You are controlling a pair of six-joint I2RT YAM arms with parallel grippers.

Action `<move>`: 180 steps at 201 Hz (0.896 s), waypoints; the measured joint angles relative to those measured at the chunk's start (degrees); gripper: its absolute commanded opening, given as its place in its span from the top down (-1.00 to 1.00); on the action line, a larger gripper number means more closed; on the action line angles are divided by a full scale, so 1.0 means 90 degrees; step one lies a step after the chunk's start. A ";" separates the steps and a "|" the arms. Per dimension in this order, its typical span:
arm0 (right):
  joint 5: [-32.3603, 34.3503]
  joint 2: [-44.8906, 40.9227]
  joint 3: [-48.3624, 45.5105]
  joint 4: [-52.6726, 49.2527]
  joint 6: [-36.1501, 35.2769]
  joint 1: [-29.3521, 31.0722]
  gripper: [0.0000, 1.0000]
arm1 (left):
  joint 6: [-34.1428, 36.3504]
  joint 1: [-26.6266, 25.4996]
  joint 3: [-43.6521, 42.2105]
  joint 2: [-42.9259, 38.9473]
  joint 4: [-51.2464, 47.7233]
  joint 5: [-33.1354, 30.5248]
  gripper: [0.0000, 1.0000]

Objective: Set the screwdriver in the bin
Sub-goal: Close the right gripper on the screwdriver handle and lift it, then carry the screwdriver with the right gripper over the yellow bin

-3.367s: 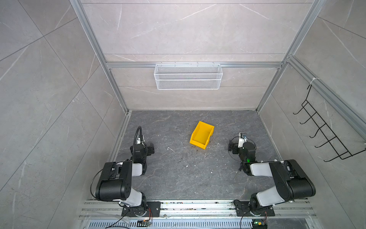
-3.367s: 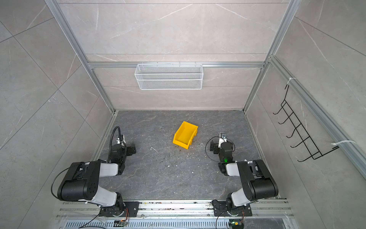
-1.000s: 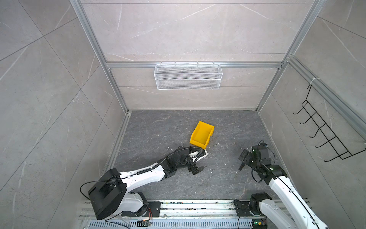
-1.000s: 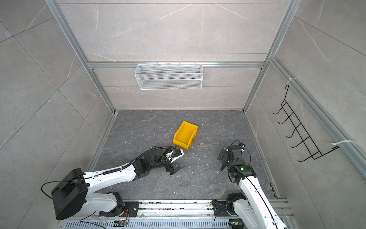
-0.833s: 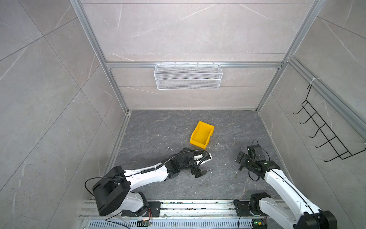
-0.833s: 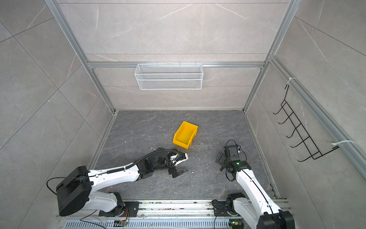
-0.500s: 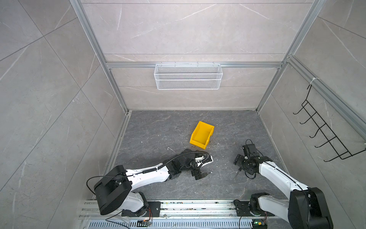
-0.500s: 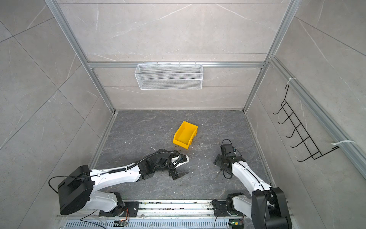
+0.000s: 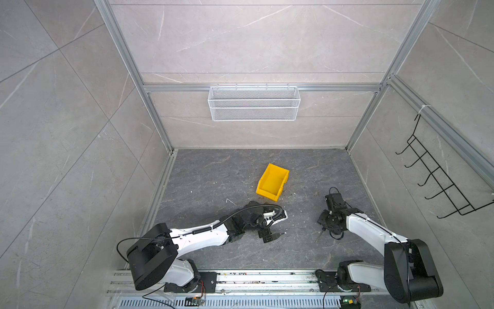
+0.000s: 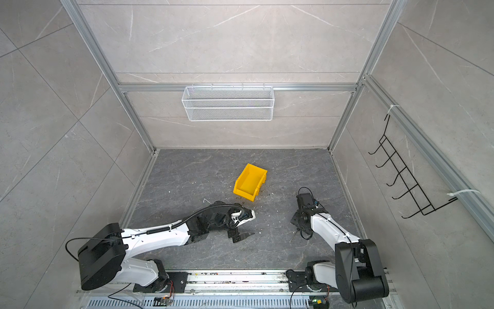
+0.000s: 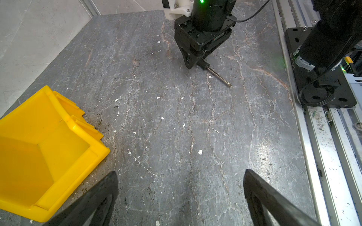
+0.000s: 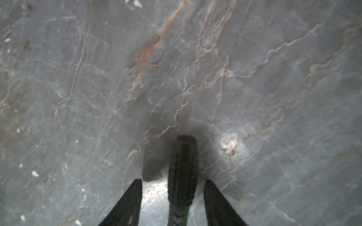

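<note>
**A:** What has changed in the last second?

**B:** The right arm has come down onto the counter [image 11: 176,127]. The right fingers [image 12: 129,203] were spread to their widest then. Now they have drawn in partway and straddle the black handle of the screwdriver [image 12: 183,172].

**A:** Are they gripping it?

**B:** Not yet, as far as I can see. The right wrist view shows bare counter on both sides of the handle, with a wider strip on one side than the other. So they are partly closed and nothing is clamped.

**A:** Where exactly is the screwdriver?

**B:** It lies flat on the counter. The handle sits between those fingers with its butt end poking out past their tips. In the left wrist view the thin silvery shaft trails out the other way.

**A:** And the left arm?

**B:** It has swung out from its rest toward the middle. The left fingers [image 11: 101,193] are wide apart, empty, and above the counter. The bin [image 11: 58,156] sits just beside one of them, with nothing in it, and is well apart from the right fingers.

**A:** What does that mean for the task?

**B:** I'd say the approach is finished and the grasp is half made. Closing fully, lifting and carrying to the bin all remain. The handle sits off-centre, so one finger will likely touch first and could nudge or roll it.
</note>
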 measured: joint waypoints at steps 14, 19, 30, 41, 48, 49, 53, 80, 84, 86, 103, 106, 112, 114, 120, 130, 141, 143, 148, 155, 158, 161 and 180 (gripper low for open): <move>-0.0002 0.0124 0.0083 0.0022 -0.0056 -0.0102 0.08 | 0.0000 0.0000 0.0000 0.0000 0.0000 0.0000 -1.00; 0.0000 0.0168 0.0114 0.0039 -0.0073 -0.0138 0.11 | 0.0000 0.0000 0.0000 0.0000 0.0000 0.0000 -1.00; -0.0005 0.0270 0.0175 0.0075 -0.0121 -0.0204 0.23 | 0.0000 0.0000 0.0000 0.0000 0.0000 0.0000 -1.00; -0.0005 0.0355 0.0223 0.0117 -0.0148 -0.0250 0.40 | 0.0000 0.0000 0.0000 0.0000 0.0000 -0.0002 -1.00; -0.0010 0.0410 0.0257 0.0136 -0.0194 -0.0270 0.55 | 0.0000 0.0000 0.0000 0.0000 0.0000 -0.0002 -1.00; -0.0007 0.0415 0.0260 0.0136 -0.0202 -0.0272 0.57 | 0.0000 0.0000 0.0000 0.0000 0.0000 -0.0002 -1.00; -0.0007 0.0432 0.0265 0.0163 -0.0155 -0.0277 0.65 | 0.0000 0.0000 0.0000 0.0000 0.0000 -0.0002 -1.00; -0.0010 0.0435 0.0296 0.0189 -0.0165 -0.0304 1.00 | 0.0002 -0.0002 0.0000 0.0000 0.0002 -0.0007 -1.00; -0.0012 0.0425 0.0296 0.0192 -0.0175 -0.0304 1.00 | 0.0000 -0.0002 0.0000 0.0000 0.0002 -0.0007 -1.00; -0.0010 0.0420 0.0296 0.0192 -0.0153 -0.0304 1.00 | 0.0000 0.0000 0.0000 0.0000 0.0002 -0.0007 -1.00; -0.0017 0.0413 0.0294 0.0192 -0.0160 -0.0311 1.00 | 0.0002 0.0000 0.0000 0.0000 0.0002 -0.0007 -1.00; -0.0017 0.0408 0.0294 0.0189 -0.0160 -0.0311 1.00 | 0.0002 0.0000 0.0000 0.0000 0.0002 -0.0007 -0.99; -0.0022 0.0403 0.0294 0.0182 -0.0160 -0.0313 1.00 | 0.0002 0.0000 0.0000 0.0000 0.0002 -0.0010 -1.00; -0.0024 0.0398 0.0294 0.0177 -0.0160 -0.0316 1.00 | 0.0005 0.0000 0.0000 0.0000 0.0002 -0.0010 -1.00; -0.0032 0.0381 0.0294 0.0153 -0.0163 -0.0316 1.00 | 0.0002 0.0000 0.0000 0.0000 0.0005 -0.0010 -1.00; -0.0034 0.0311 0.0294 0.0095 -0.0163 -0.0316 1.00 | 0.0002 0.0000 -0.0002 0.0000 0.0015 -0.0019 -1.00; -0.0041 0.0187 0.0296 0.0041 -0.0168 -0.0316 1.00 | -0.0002 0.0000 -0.0019 -0.0002 0.0056 -0.0041 -1.00; -0.0046 0.0158 0.0299 0.0032 -0.0170 -0.0316 1.00 | -0.0002 0.0000 -0.0024 -0.0002 0.0066 -0.0056 -1.00; -0.0061 0.0092 0.0313 -0.0010 -0.0192 -0.0316 1.00 | -0.0007 0.0000 -0.0039 -0.0002 0.0100 -0.0080 -1.00; -0.0075 0.0002 0.0352 -0.0075 -0.0248 -0.0321 1.00 | -0.0007 0.0000 -0.0068 -0.0015 0.0141 -0.0119 -1.00; -0.0085 -0.0027 0.0374 -0.0095 -0.0262 -0.0321 1.00 | -0.0007 0.0000 -0.0083 -0.0017 0.0151 -0.0131 -1.00; -0.0087 -0.0053 0.0391 -0.0104 -0.0282 -0.0321 1.00 | -0.0010 0.0000 -0.0095 -0.0024 0.0155 -0.0138 -1.00; -0.0160 -0.0231 0.0551 -0.0194 -0.0386 -0.0313 1.00 | -0.0024 0.0007 -0.0155 -0.0083 0.0146 -0.0255 -1.00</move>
